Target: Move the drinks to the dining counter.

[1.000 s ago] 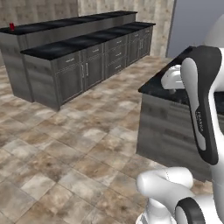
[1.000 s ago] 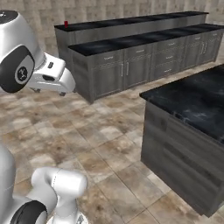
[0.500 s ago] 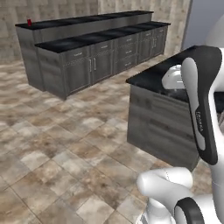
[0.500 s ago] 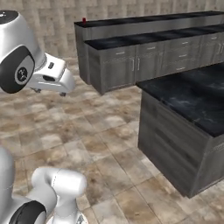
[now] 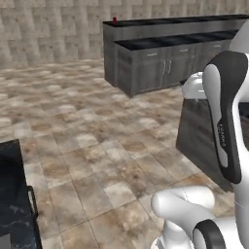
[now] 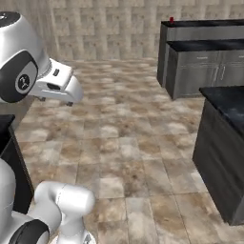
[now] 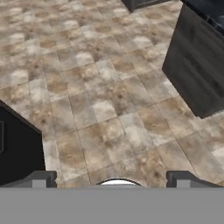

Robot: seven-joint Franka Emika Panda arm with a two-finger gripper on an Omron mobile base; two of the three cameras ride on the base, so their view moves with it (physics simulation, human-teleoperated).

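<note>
A small red cylindrical can [image 5: 115, 20] stands on the raised ledge at the near end of the long two-level bench with a glossy black top and grey panelled sides [image 5: 146, 73], in the upper middle of the left base view; in the right base view the same red can [image 6: 171, 20] sits at the upper right, on that bench's ledge [image 6: 200, 62]. Nearer, a shorter dark block with a black stone top [image 6: 224, 157] fills the right edge. Between them spreads the mottled brown tiled floor [image 5: 87, 141]. A dark cabinet [image 5: 14, 204] sits at the lower left. In the hand view the end effector [image 7: 112, 179] hangs released, tips wide apart, empty above the floor.
</note>
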